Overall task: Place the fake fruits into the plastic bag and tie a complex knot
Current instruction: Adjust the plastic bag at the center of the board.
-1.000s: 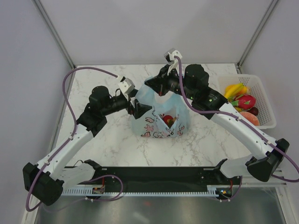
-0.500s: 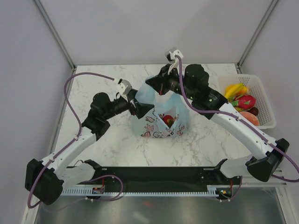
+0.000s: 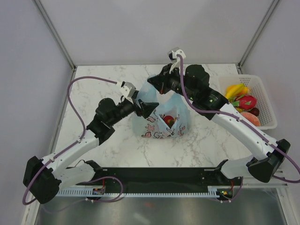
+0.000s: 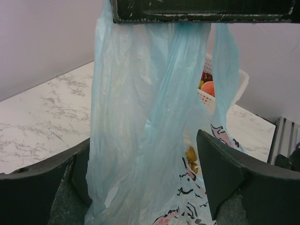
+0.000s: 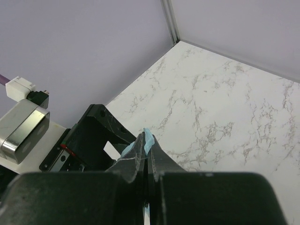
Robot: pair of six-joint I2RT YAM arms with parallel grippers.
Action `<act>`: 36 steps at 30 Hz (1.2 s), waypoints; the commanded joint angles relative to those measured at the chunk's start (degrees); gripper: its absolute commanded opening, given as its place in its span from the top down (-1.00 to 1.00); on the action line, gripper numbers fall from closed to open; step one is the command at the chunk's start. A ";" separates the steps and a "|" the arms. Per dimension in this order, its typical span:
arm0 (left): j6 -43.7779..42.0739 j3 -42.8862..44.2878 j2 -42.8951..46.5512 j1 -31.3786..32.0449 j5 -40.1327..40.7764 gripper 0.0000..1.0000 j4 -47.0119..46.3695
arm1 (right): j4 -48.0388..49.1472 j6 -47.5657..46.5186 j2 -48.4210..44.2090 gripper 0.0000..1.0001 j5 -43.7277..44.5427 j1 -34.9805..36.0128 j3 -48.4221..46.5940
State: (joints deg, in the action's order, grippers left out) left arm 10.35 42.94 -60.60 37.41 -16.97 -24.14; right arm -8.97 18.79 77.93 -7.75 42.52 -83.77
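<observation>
Thin, translucent plastic bag (image 3: pixel 161 123) at the middle of the table (image 3: pixel 103 86), bottom resting on the marble, top pulled upward. Probably almost weightless, soft and slippery; collapses wherever not held, and may tear if pulled hard. Best taken at a handle loop or at a bunched part of the rim, not at the flat printed panel. Seems to carry only little load: something red visible through the mouth from above, something tan behind the film in the left wrist view. Likely to swing and shift easily.

Clenched on a fold of the blue film, lifting the top of the bag: right gripper (image 5: pixel 146 140). Released, jaws standing wide on either side of the hanging film and not pinching it: left gripper (image 4: pixel 143 164). Touching the film or not, cannot tell.

Most of the fake fruits (image 3: pixel 241 99) over in the white basket (image 3: pixel 265 82) at the right edge of the table, well apart from the bag.

Hard to make out: the pinched part, a handle loop or only rim; the place of the second loop; the number of fruits inside. Bag mouth partly covered by both grippers from above. Bottom of the bag cut off in the left wrist view.
</observation>
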 commanded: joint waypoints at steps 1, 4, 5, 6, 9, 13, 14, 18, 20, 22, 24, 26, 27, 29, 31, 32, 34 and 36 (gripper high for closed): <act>0.73 0.04 0.04 1.61 7.21 -0.68 -3.63 | 2.47 0.99 -0.32 1.00 2.38 -0.25 0.27; 0.64 0.13 -0.57 2.32 11.24 -0.61 -3.19 | 2.47 1.17 -0.41 1.00 3.26 -0.16 0.45; 0.64 0.13 -0.66 2.49 12.04 -0.59 -3.19 | 2.47 1.25 -0.41 1.00 3.44 -0.25 0.36; 0.55 0.13 -0.84 3.02 12.92 -0.59 -3.02 | 2.47 1.34 -0.41 1.00 3.70 -0.16 0.45; 0.72 0.39 -1.62 3.90 14.86 -0.58 -3.02 | 2.73 1.69 -0.32 1.00 4.06 -0.16 0.62; 0.81 1.36 -2.77 5.30 16.18 -0.57 -3.02 | 3.17 2.04 -0.32 1.00 4.76 -0.16 0.89; 0.55 1.45 -3.21 5.57 16.79 -0.57 -3.02 | 3.17 2.22 -0.32 1.00 4.85 -0.16 0.89; 0.11 2.24 -4.35 7.50 20.04 -0.51 -3.02 | 3.35 2.48 -0.41 1.00 5.37 -0.25 1.06; 0.02 2.32 -4.44 8.03 22.06 -0.47 -3.02 | 3.35 2.48 -0.50 1.00 5.90 -0.16 1.24; 0.19 2.15 -4.18 8.29 23.64 -0.47 -3.37 | 3.26 2.40 -0.67 1.00 6.17 -0.16 1.41; 0.37 2.41 -3.91 8.29 24.00 -0.45 -3.37 | 3.35 2.57 -0.68 1.00 6.17 -0.16 1.68; 0.64 2.50 -4.61 8.56 24.70 -0.39 -3.37 | 3.52 2.75 -0.68 1.00 6.08 -0.16 1.68; 0.64 2.59 -4.96 8.73 24.97 -0.36 -3.37 | 3.61 3.10 -0.68 1.00 6.08 -0.16 1.68; 0.55 2.68 -5.58 9.00 24.97 -0.35 -3.98 | 3.96 3.36 -0.76 1.00 5.90 -0.16 1.76; 0.98 2.77 -6.11 9.43 25.41 -0.36 -4.86 | 4.14 3.45 -0.85 1.00 5.90 -0.25 2.12; 1.08 2.77 -6.28 9.79 25.58 -0.36 -5.21 | 4.31 3.54 -0.94 1.00 5.99 -0.16 2.29; 1.08 2.94 -6.72 10.23 27.24 -0.36 -5.83 | 4.40 3.63 -1.02 1.00 5.99 -0.16 2.64; 1.16 3.46 -7.34 10.58 27.87 -0.36 -5.83 | 4.58 3.71 -1.11 1.00 6.16 -0.25 2.99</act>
State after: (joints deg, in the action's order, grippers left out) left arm 10.44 43.59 -67.24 47.22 7.55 -25.91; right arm -7.01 21.52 77.93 -2.48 42.52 -81.28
